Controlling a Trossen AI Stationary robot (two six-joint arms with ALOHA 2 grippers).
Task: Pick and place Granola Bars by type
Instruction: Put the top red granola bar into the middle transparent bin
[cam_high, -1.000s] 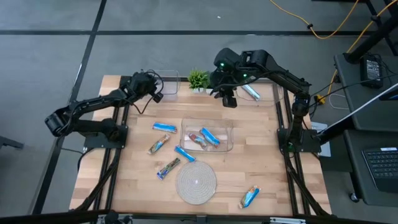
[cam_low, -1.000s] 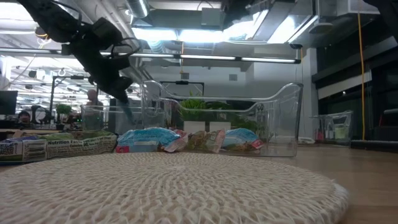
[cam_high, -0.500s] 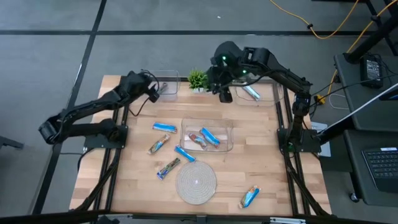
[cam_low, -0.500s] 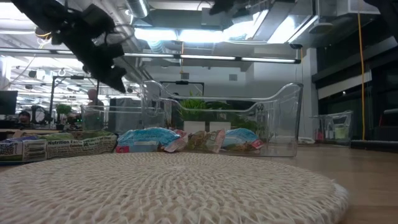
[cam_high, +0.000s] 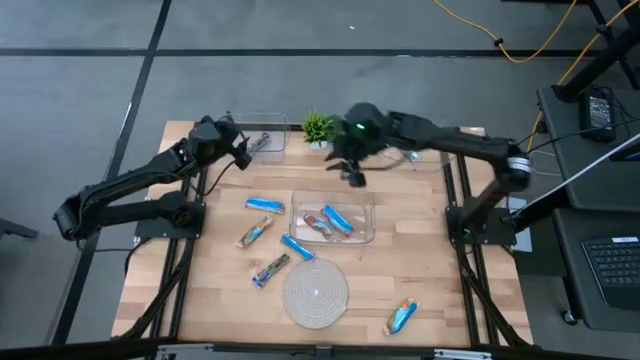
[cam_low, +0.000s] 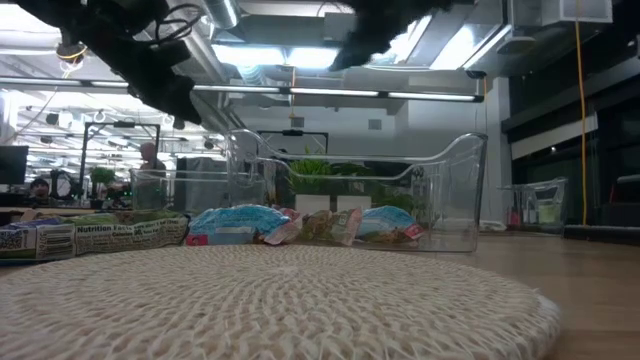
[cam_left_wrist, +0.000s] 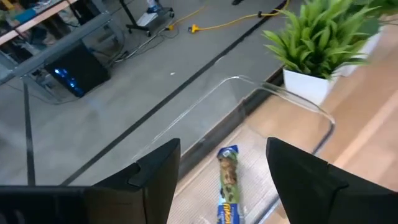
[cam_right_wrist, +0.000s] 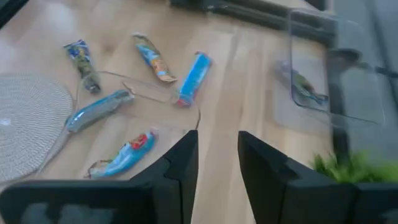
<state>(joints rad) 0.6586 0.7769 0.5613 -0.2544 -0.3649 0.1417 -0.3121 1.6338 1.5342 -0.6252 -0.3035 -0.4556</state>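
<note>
Crinkly foil wrappers catch the light all over the pale wooden counter (cam_high: 410, 270): the granola bars (cam_high: 265, 205) lie scattered, four loose on the left half, one alone at the near right (cam_high: 401, 317), and two more inside the clear middle bin (cam_high: 368, 232). A single brown-printed bar (cam_left_wrist: 227, 180) already sits in the clear far-left bin (cam_high: 283, 124), and another shows in the far-right bin (cam_high: 432, 160). A round woven mat (cam_high: 316, 291) lies near the front, rough and ribbed beside the slick wrappers, and a small potted plant (cam_high: 319, 126) stands between the two far bins.

Above the far-left bin hangs the left gripper (cam_high: 240, 152), its jaws released and holding nothing. Reaching in over the middle bin's far edge is the right gripper (cam_high: 353, 172), jaws likewise spread apart and empty.

My worry is the right arm's descent. Those bin walls are thin, clear and light, so a jaw catching the rim could shove or tip the whole bin and spill what is sorted. The wrappers look slippery and flat, and the two bars in the bin lie close together, so a pinch could slide off or drag the wrong type along. The plant stands near that arm's path too.
</note>
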